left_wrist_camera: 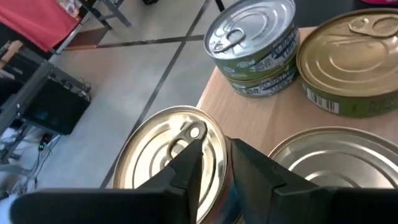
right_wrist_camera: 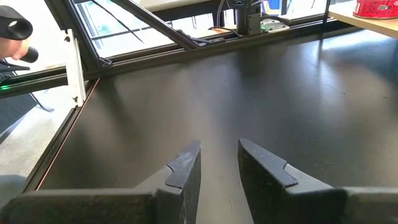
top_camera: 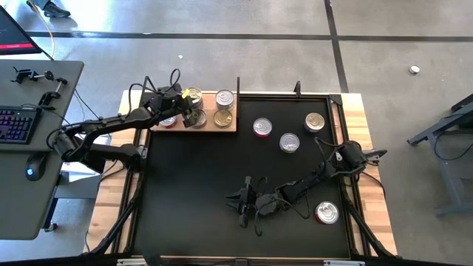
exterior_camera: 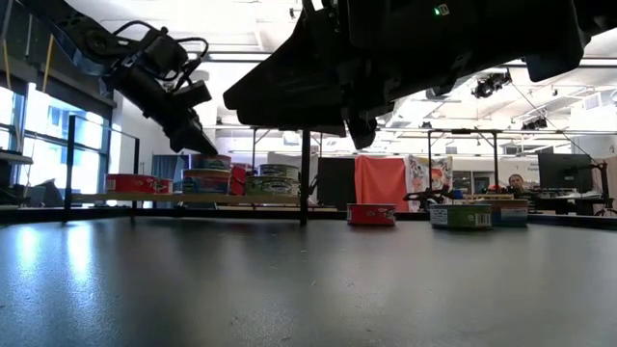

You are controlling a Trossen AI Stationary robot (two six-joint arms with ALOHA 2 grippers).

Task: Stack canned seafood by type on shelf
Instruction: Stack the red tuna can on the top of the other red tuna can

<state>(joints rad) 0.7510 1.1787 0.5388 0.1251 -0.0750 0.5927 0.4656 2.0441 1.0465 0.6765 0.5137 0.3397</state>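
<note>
The shelf (top_camera: 222, 127) is a light wooden board at the mat's far left, and several cans stand on it. My left gripper (left_wrist_camera: 214, 146) is at the shelf's far side, over a gold-lidded can (left_wrist_camera: 158, 158), with its fingers a little apart astride the can's rim. Beside that can are two stacked green-labelled cans (left_wrist_camera: 255, 46), a gold can (left_wrist_camera: 351, 59) and a silver-lidded can (left_wrist_camera: 336, 162). My right gripper (right_wrist_camera: 219, 155) hovers open over the bare mat, near the front, with nothing between its fingers. My left gripper comes at the gold-lidded can slanting down from the table's left. One finger (left_wrist_camera: 189, 158) lies over the lid near the pull tab, the other (left_wrist_camera: 249, 165) outside the can's wall (left_wrist_camera: 225, 186). Whether either finger touches the can, I cannot tell. The can is tilted.
Loose cans stand on the black mat: a red-sided one (top_camera: 262, 128), a silver-lidded one (top_camera: 289, 142), a gold-lidded one (top_camera: 315, 122), and another near the front right (top_camera: 326, 213). A desk with a keyboard (top_camera: 18, 122) stands left of the table.
</note>
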